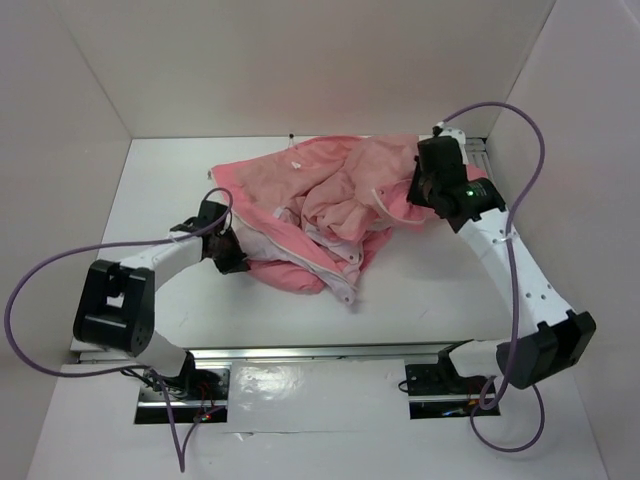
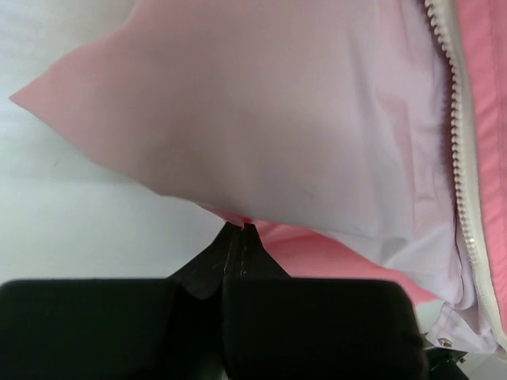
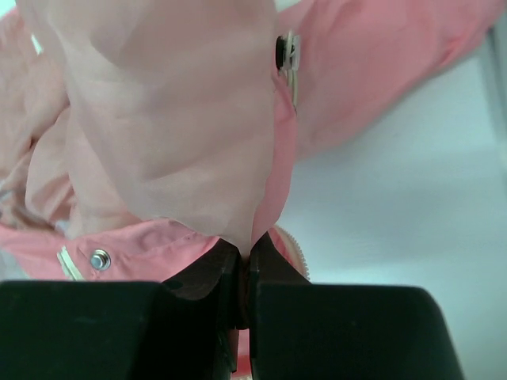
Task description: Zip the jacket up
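Pinching jacket, left wrist shows zipper teeth

You have the jacket lying bunched on the table, toward the far wall and between the two arms. Your left gripper is at its near-left edge and your right gripper at its far-right edge, each with its tips pinched together on a fold of cloth. In the left wrist view the zipper runs down the right side, well right of the fingertips.
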### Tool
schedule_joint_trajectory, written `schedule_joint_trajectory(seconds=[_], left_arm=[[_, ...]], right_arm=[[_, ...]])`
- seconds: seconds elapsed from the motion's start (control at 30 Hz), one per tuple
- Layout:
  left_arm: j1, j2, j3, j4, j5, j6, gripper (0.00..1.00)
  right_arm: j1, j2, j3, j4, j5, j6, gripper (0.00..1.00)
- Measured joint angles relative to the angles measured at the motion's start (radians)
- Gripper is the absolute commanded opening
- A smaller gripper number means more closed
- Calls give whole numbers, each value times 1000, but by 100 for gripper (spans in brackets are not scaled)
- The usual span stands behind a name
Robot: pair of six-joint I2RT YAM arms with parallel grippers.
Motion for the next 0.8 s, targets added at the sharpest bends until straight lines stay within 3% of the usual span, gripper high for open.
schedule_joint_trajectory(seconds=[0.33, 0.37, 0.47, 0.53, 0.63, 0.8], left_arm=[[-2, -324, -85, -217, -52, 2, 0], [-2, -354, -84, -245, -58, 4, 12], [-2, -398, -48, -335, -66, 23, 85], [2, -389, 0, -378, -70, 35, 93], [28, -347, 109, -412, -87, 41, 91], [118, -202, 306, -378, -119, 60, 88]], right_arm=[[-41, -45, 172, -271, 69, -24, 0], [-42, -45, 194, -299, 69, -25, 0], [-50, -37, 250, -356, 59, -25, 0], [-54, -31, 251, -354, 40, -25, 0], [-55, 6, 232, -308, -5, -25, 0], [-60, 211, 224, -102, -90, -19, 0]])
